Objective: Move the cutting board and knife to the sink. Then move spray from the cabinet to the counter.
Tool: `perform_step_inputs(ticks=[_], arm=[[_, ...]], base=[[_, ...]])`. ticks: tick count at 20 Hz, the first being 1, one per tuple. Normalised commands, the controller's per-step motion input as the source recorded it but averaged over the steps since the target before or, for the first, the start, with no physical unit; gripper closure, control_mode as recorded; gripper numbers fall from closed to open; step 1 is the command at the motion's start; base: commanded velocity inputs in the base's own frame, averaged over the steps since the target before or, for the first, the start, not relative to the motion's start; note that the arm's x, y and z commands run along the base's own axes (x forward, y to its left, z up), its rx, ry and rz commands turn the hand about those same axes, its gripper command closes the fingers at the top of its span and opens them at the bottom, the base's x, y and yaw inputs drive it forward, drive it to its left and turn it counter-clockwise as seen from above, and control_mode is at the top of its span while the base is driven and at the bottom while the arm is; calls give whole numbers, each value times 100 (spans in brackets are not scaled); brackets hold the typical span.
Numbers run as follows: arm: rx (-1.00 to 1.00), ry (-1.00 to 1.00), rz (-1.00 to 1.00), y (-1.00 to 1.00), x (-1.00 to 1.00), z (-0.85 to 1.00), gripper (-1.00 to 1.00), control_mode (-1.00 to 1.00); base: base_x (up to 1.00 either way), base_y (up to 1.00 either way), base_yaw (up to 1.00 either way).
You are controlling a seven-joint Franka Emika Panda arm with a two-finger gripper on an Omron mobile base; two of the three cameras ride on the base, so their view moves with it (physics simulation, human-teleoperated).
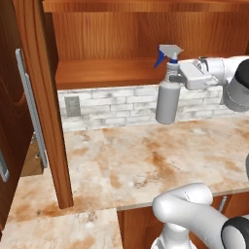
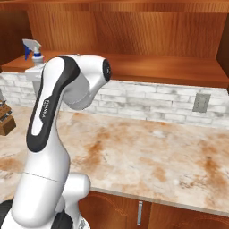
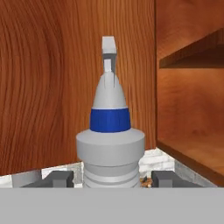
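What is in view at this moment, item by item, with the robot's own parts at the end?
spray bottle: one, light grey with a blue-and-white nozzle, held upright in the air above the counter, in front of the wall tiles.
counter: one, beige with rusty blotches, running below the cabinet.
cabinet: one, reddish-brown wood, on the wall, door open, silver bar handle on the door at left.
wall tiles: one strip, whitish brick pattern, between counter and cabinet.
outlet: one in each base view, grey, set in the tiles.
brown block: one, at the counter's left edge in the right base view; too cut off to identify.
gripper: one, white, closed on the bottle's neck.
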Motion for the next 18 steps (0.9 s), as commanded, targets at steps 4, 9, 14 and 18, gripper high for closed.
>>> perform_step_inputs(ticks=[4, 9, 14, 18], arm=[[0, 0, 12, -29, -12, -33, 100, -100], [0, 0, 4, -28, -10, -35, 100, -100], [0, -3, 0, -31, -3, -47, 100, -100], [0, -12, 0, -31, -14, -47, 100, -100]], base=[[0, 0, 0], [0, 0, 0], [0, 0, 0], [0, 0, 0]])
